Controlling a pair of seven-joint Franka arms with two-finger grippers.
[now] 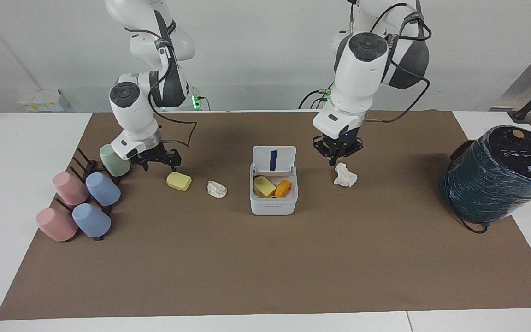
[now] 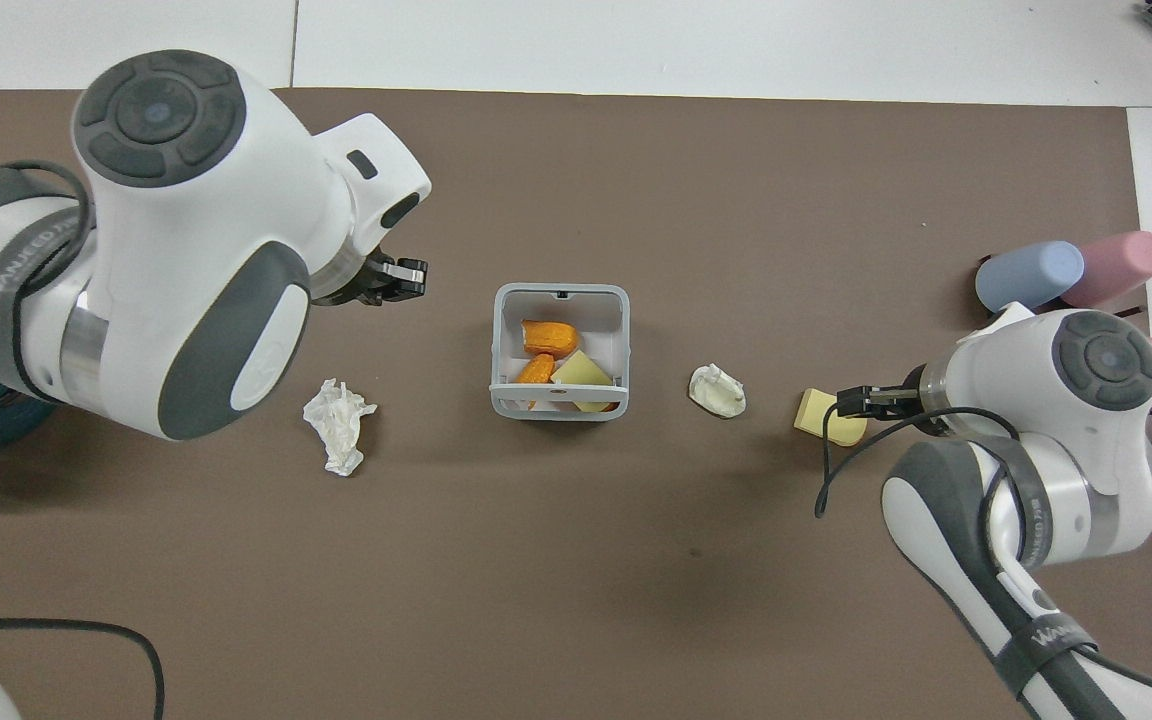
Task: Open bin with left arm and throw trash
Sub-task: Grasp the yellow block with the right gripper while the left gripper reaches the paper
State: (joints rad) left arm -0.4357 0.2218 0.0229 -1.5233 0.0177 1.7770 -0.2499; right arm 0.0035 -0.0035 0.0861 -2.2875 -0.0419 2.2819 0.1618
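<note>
The white bin (image 1: 273, 205) stands mid-table with its lid (image 1: 273, 159) up, the blue strip showing. A yellow block and an orange piece lie inside it (image 2: 558, 362). My left gripper (image 1: 336, 160) is shut and empty, high over a crumpled paper wad (image 1: 345, 175), beside the bin toward the left arm's end. In the overhead view this gripper (image 2: 414, 280) and the wad (image 2: 339, 425) also show. My right gripper (image 1: 159, 165) is open, just over the pale yellow spongy block (image 1: 179, 181). A second wad (image 1: 216, 189) lies between that block and the bin.
Several pastel cups (image 1: 103, 189) lie on a dark rack at the right arm's end of the brown mat (image 1: 265, 267). A big dark teal cylinder (image 1: 500, 175) stands at the left arm's end.
</note>
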